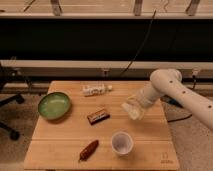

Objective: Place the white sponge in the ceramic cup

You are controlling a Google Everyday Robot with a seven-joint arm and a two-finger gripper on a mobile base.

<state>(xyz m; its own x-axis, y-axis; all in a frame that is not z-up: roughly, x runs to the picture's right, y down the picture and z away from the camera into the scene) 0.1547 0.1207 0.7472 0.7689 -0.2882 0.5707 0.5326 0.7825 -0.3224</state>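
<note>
My gripper (pixel 133 109) hangs over the right part of the wooden table (pixel 60 145), at the end of the white arm (pixel 172 90) that comes in from the right. It is shut on the white sponge (pixel 132 107), a pale block held a little above the tabletop. The ceramic cup (pixel 122 143), small, round and white, stands upright near the table's front edge, below and slightly left of the gripper and apart from it.
A green bowl (pixel 54 105) sits at the left. A white bottle (pixel 95 90) lies at the back middle. A brown bar (pixel 98 116) lies in the middle and a reddish-brown object (pixel 89 149) at the front. A chair base (pixel 10 131) stands left of the table.
</note>
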